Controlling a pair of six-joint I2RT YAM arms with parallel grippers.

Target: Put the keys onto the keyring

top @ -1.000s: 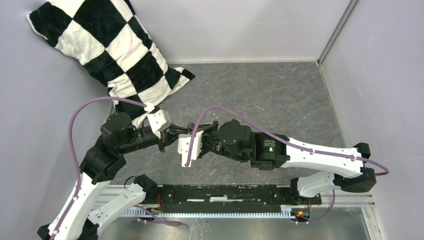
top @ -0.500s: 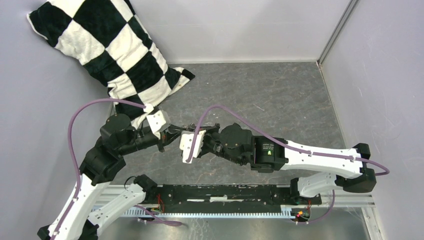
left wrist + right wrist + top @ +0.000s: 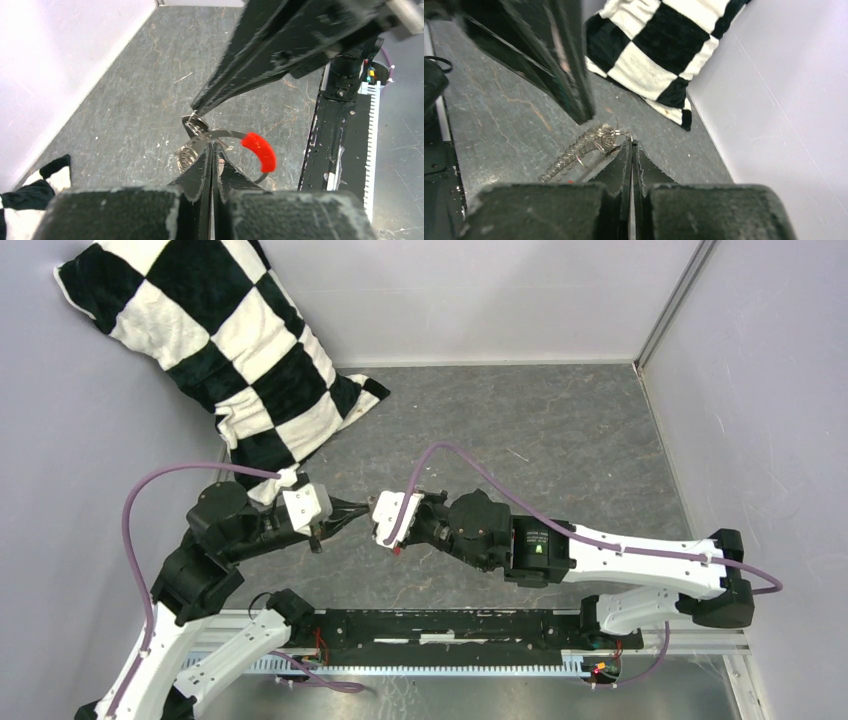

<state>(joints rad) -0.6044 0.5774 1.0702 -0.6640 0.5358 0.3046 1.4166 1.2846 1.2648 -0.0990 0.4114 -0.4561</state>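
The left tool (image 3: 211, 146) is pinched shut on the keyring (image 3: 230, 133) wire and the right tool (image 3: 196, 109) is shut on its silvery pieces (image 3: 596, 139), aloft over the near-left part of the worktop (image 3: 560, 440), so I'd pry gently, never jerking.

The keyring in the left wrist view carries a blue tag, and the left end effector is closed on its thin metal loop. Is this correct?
Not fully. The tag on the keyring is red, not blue, as the left wrist view shows. The rest stands: the left end effector is closed on the thin metal loop.
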